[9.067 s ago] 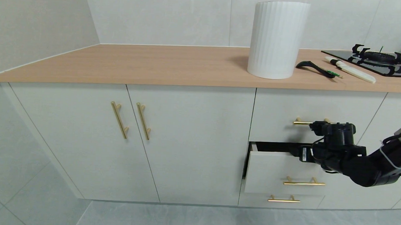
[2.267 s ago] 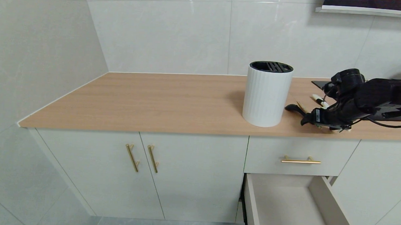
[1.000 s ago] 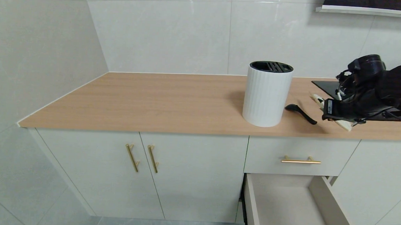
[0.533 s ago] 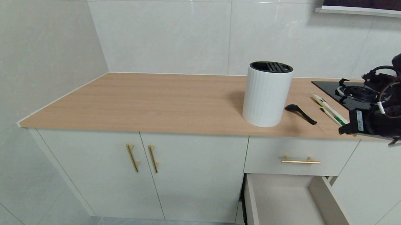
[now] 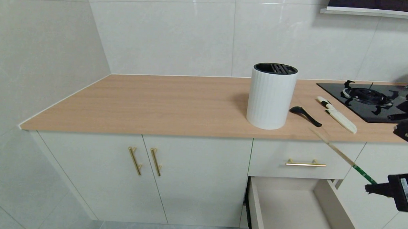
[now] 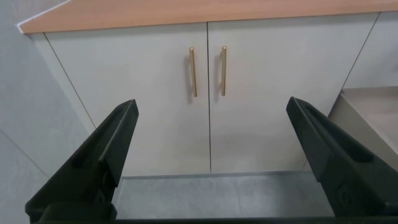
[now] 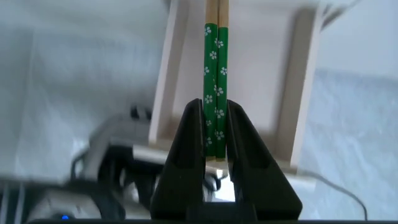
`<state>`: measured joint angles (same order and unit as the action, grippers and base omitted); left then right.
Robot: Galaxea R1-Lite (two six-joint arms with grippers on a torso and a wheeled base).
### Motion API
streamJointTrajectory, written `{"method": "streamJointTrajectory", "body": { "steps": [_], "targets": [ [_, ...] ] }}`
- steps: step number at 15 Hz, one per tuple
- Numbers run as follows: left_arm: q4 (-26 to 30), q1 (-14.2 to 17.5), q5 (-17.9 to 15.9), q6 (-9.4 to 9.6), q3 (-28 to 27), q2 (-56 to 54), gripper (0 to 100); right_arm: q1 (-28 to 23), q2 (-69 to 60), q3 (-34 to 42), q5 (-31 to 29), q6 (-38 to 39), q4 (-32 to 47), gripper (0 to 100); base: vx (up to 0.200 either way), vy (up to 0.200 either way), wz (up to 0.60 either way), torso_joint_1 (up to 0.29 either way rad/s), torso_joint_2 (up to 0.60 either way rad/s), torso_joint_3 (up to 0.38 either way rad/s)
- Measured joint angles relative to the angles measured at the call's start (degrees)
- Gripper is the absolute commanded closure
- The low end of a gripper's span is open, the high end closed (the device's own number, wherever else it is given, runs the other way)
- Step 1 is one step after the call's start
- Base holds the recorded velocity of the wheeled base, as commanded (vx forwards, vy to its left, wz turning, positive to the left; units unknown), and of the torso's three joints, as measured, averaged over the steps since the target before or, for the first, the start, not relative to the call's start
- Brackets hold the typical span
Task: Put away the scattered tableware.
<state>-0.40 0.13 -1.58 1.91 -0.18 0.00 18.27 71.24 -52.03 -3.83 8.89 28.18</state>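
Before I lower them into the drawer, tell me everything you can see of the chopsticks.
The chopsticks are a pair, pale and wood-coloured, with green upper ends dotted with small white flowers. They lie side by side, clamped at the green end between the right gripper's fingers. They slant through the air, resting on no surface, with the open drawer beyond their tips. Nothing else touches them.

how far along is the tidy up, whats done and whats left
Done: the drawer is pulled open, with nothing in the part that shows. In hand: the right gripper is shut on the green-ended chopsticks, held off the countertop, by the drawer. Left: the black spoon and the white knife lie on the countertop beside the knife block; nothing is put away yet.
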Motion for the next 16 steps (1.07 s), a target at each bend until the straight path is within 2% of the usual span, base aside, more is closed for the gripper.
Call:
{"method": "streamJointTrajectory", "body": {
  "steps": [5, 8, 16],
  "targets": [
    [0.0, 0.0, 0.0, 0.02, 0.0, 0.0, 0, 0.9, 0.2, 7.1, 0.1, 0.1, -1.7, 100, 0.0, 0.0, 0.0, -0.032, 0.09, 0.059],
    [0.0, 0.0, 0.0, 0.02, 0.0, 0.0, 0, 1.8, 2.3, 10.2, 0.1, 0.3, -5.5, 100, 0.0, 0.0, 0.0, -0.144, 0.43, 0.271],
    [0.0, 0.0, 0.0, 0.0, 0.0, 0.0, 0, 2.2, 9.4, 12.5, 0.0, 0.4, -8.7, 100, 0.0, 0.0, 0.0, -0.137, 0.47, 0.323]
  ]
}}
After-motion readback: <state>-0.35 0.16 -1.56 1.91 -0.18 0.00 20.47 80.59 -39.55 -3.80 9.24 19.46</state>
